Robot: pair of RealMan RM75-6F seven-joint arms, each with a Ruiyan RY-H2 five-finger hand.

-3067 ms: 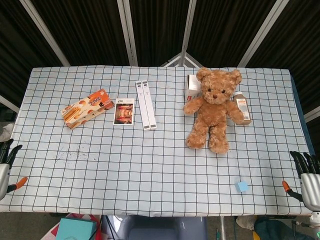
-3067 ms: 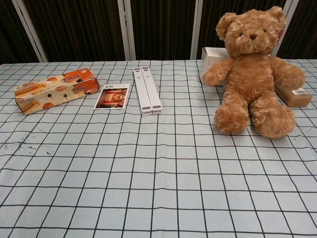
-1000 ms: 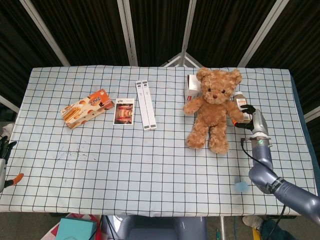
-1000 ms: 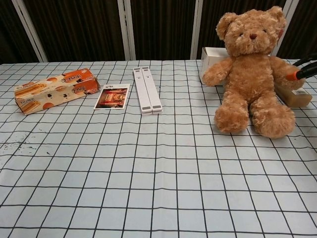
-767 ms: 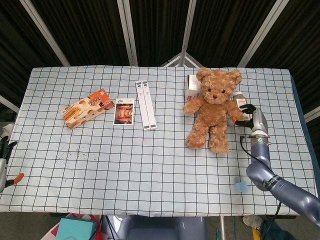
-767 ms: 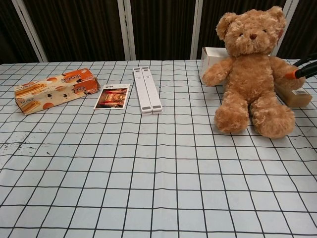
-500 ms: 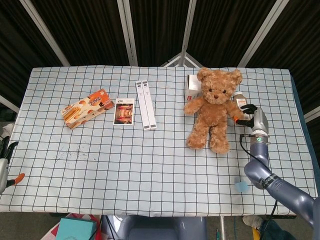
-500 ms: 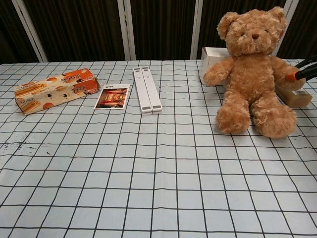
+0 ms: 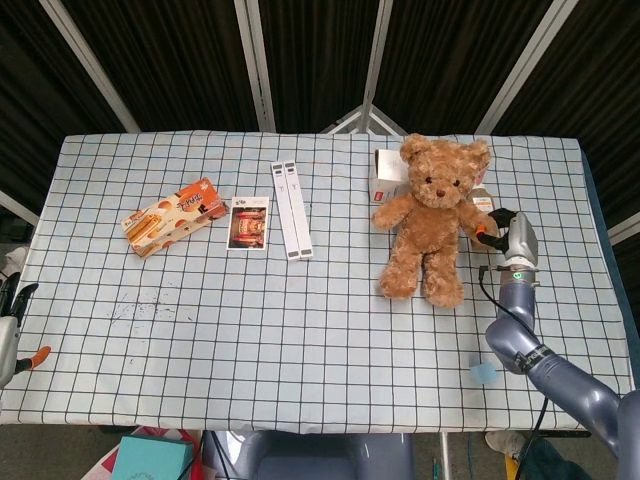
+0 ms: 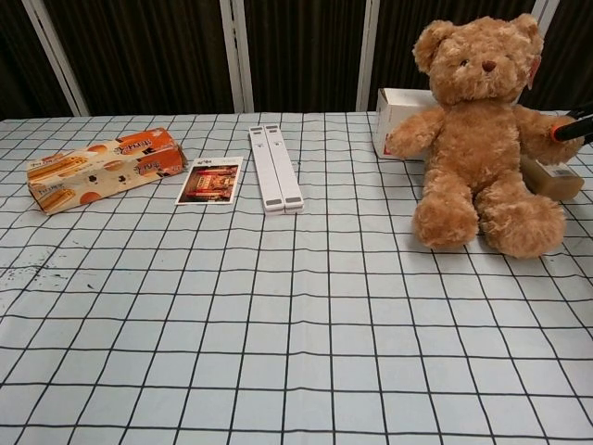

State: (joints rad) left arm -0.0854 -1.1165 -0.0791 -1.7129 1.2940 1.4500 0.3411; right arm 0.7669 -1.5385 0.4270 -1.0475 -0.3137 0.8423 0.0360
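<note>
Head view: a bear sits near the table's right edge, its arm gripped by the right hand. Behind it lie a box and a bottle; a careless pull could knock them. Left hand waits at the left edge, fingers apart. Open cloth lies in front.

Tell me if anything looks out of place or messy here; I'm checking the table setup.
Only small things. Dark specks dirty the checked cloth near the front left. The teddy bear sits over a brown bottle and against a white box, with the right hand at its arm. Everything else lies flat and tidy.
</note>
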